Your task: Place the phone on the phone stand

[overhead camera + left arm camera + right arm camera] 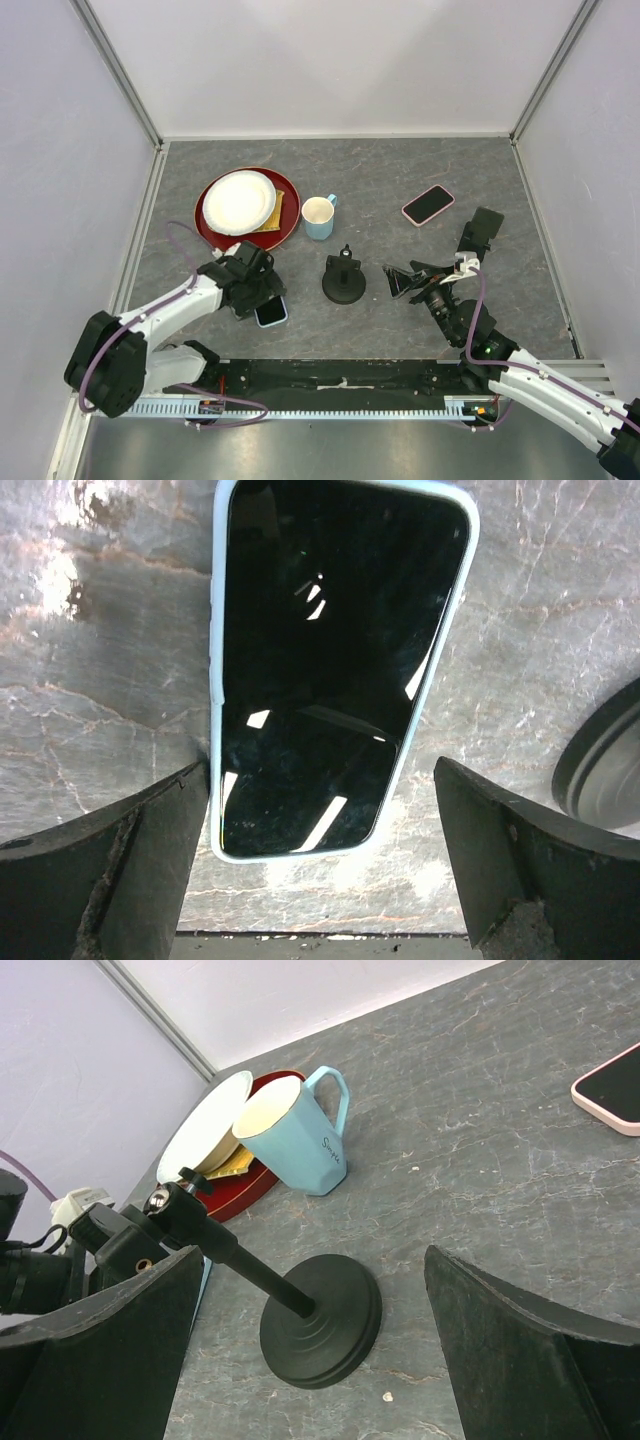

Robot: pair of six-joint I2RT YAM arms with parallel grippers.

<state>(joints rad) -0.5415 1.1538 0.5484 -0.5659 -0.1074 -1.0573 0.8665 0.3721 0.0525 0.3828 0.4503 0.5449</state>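
Observation:
A phone in a light blue case (271,312) lies flat, screen up, on the grey table left of the black phone stand (343,281). My left gripper (260,297) is open over its near end. In the left wrist view the phone (330,660) lies between and ahead of the fingers (130,865), the left one close to its edge. A second phone in a pink case (428,204) lies at the back right. My right gripper (402,280) is open and empty, just right of the stand (320,1320).
A light blue mug (318,217) stands behind the stand. A red plate (288,228) holding a white plate (239,202) and something yellow sits at the back left. White walls enclose the table. The stand's base (605,775) shows at the left wrist view's right edge.

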